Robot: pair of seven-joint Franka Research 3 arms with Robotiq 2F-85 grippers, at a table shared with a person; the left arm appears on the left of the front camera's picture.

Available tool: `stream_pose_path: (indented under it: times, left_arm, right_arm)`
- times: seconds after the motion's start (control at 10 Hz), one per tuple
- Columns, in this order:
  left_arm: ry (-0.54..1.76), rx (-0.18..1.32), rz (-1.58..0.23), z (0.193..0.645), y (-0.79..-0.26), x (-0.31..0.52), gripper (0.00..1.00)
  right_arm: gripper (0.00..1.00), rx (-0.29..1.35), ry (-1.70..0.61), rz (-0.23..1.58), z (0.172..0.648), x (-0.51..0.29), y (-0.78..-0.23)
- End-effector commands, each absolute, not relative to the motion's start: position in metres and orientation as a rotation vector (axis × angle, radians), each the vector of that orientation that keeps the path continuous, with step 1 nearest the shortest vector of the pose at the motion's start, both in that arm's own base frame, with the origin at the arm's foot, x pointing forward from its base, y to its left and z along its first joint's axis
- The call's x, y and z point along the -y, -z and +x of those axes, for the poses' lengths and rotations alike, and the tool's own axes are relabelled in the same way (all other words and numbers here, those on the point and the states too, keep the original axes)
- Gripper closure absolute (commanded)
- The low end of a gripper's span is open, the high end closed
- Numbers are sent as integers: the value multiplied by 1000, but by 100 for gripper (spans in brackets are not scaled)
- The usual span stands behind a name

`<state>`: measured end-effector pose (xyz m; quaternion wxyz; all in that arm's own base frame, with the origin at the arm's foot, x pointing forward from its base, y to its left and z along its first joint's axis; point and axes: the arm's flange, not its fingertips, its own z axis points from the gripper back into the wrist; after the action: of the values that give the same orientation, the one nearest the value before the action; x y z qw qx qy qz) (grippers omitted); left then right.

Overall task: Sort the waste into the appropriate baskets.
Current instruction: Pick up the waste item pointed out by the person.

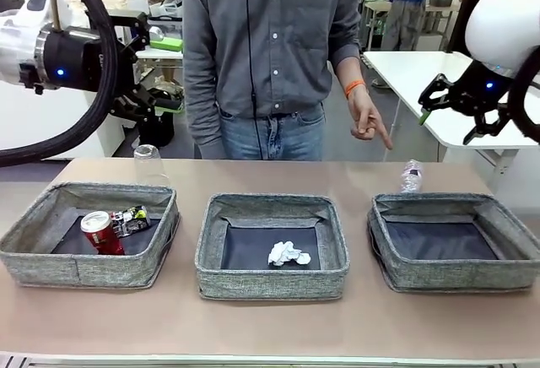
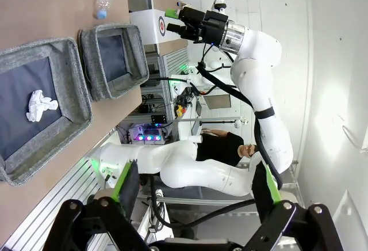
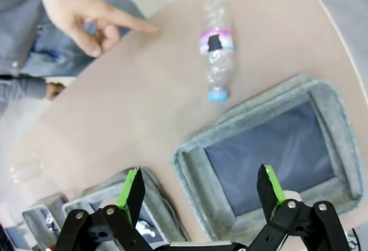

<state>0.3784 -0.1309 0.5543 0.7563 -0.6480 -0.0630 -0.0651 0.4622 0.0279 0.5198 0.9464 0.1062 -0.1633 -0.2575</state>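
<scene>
Three grey baskets stand in a row. The left basket point(image 1: 51, 216) holds a red can point(image 1: 101, 233) and a crushed printed can point(image 1: 131, 218). A white paper ball point(image 1: 288, 255) point(image 2: 40, 104) lies in the middle basket point(image 1: 270, 208) point(image 2: 75, 90). Nothing lies in the right basket point(image 1: 456, 208) point(image 3: 195, 170). A clear bottle point(image 1: 411, 175) point(image 3: 217, 49) lies on the table behind it, and the person's hand point(image 1: 369, 119) point(image 3: 86, 15) points at it. An upturned clear cup point(image 1: 147, 164) stands behind the left basket. My left gripper point(image 1: 148, 68) point(image 2: 195, 185) and right gripper point(image 1: 434, 102) point(image 3: 201, 190) hang open and empty, high above the table.
The person point(image 1: 270, 47) stands at the far edge, behind the middle basket. A white table point(image 1: 422, 73) stands beyond at the right. Bare tabletop runs in front of the baskets and between them.
</scene>
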Motion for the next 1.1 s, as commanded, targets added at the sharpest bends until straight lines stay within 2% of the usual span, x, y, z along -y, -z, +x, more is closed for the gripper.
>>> stream_pose_path:
  times: [0.0,0.2,0.6,1.0]
  left_arm:
    - [127,136,-1428,377,-558,133,0]
    - [127,136,-1428,377,-558,133,0]
    - [127,136,-1428,377,-558,133,0]
    - [127,136,-1428,377,-558,133,0]
  right_arm:
    - [0,379,537,166,487,-22,-512]
    - [0,370,412,150,529,-17,-489]
    - [0,267,338,-3,603,-24,-417]
    - [0,146,219,8,624,-29,-344]
